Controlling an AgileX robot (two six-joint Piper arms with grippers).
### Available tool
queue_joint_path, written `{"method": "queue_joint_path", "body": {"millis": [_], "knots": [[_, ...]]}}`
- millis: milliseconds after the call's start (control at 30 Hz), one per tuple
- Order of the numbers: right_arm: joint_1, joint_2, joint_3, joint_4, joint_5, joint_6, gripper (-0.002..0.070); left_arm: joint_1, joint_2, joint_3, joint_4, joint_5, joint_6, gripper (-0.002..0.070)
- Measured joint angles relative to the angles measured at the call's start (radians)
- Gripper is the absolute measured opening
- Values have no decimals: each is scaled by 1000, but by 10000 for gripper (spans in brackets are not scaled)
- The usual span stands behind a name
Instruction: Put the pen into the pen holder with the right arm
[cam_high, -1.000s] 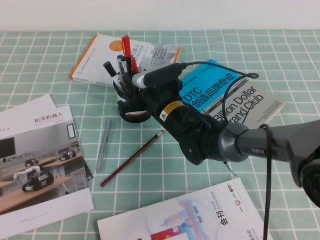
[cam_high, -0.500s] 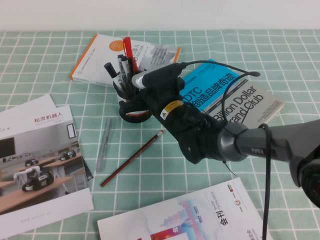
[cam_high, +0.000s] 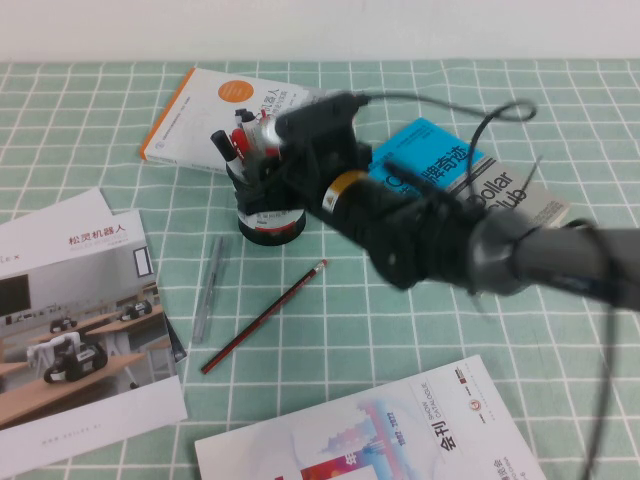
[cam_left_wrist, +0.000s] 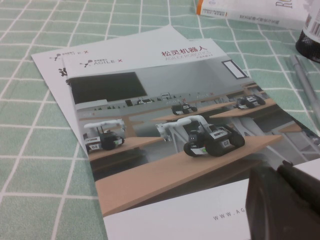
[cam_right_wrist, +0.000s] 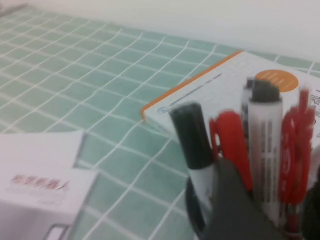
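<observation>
The black mesh pen holder (cam_high: 270, 216) stands on the green checked cloth, holding several markers. In the right wrist view the red-capped pen (cam_right_wrist: 295, 145) stands upright in the pen holder (cam_right_wrist: 191, 202), beside a white marker with a grey cap, a red-capped marker and a black-capped marker. My right gripper (cam_right_wrist: 275, 210) is just above the holder's rim, open, with a dark finger (cam_right_wrist: 235, 205) on either side of the pen and white marker. In the high view the right gripper (cam_high: 272, 158) is blurred at the holder. My left gripper (cam_left_wrist: 286, 205) hovers low over a brochure.
A translucent grey pen (cam_high: 212, 285) and a dark-red pencil (cam_high: 265, 317) lie in front of the holder. An orange-spined book (cam_high: 200, 110) lies behind it and a blue book (cam_high: 450, 180) to its right. Brochures (cam_high: 70, 320) lie at the left, a magazine (cam_high: 370, 440) at the front.
The red pen, which stuck up high above the holder, now sits lower among the markers. The right arm has moved only slightly and is blurred.
</observation>
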Motion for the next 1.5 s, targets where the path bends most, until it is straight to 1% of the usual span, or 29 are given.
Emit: {"method": "queue_joint_path", "body": {"millis": [100,167,200,267,333,400,467,600,667,833,1033,1167,1333,1400,1500], "knots": [[0,-100,0,-4,168,0,247,0,0,0,0,0,0,-6],[0,-177,0,-9,285,0,141,0,0,0,0,0,0,-6],[0,-222,0,-15,340,0,78,0,0,0,0,0,0,-6],[0,-288,0,-35,445,-2,25,0,0,0,0,0,0,-6],[0,-352,0,-53,537,-2,0,0,0,0,0,0,0,-6],[0,-421,5,-59,629,-9,-10,0,0,0,0,0,0,-6],[0,-489,30,-59,683,-26,-15,0,0,0,0,0,0,-6],[0,-657,142,-44,702,-35,-17,0,0,0,0,0,0,-6],[0,-754,232,-17,707,-34,-18,0,0,0,0,0,0,-6],[0,-963,409,114,765,-34,-19,0,0,0,0,0,0,-6],[0,-1104,517,150,860,-49,-19,0,0,0,0,0,0,-6],[0,-1133,582,150,845,-112,-19,0,0,0,0,0,0,-6],[-3,-1145,706,133,712,-129,-19,0,0,0,0,0,0,-6],[-46,-1165,772,100,653,-132,-19,0,0,0,0,0,0,-6],[-198,-1260,877,102,620,-132,-19,0,0,0,0,0,0,-6]]}}
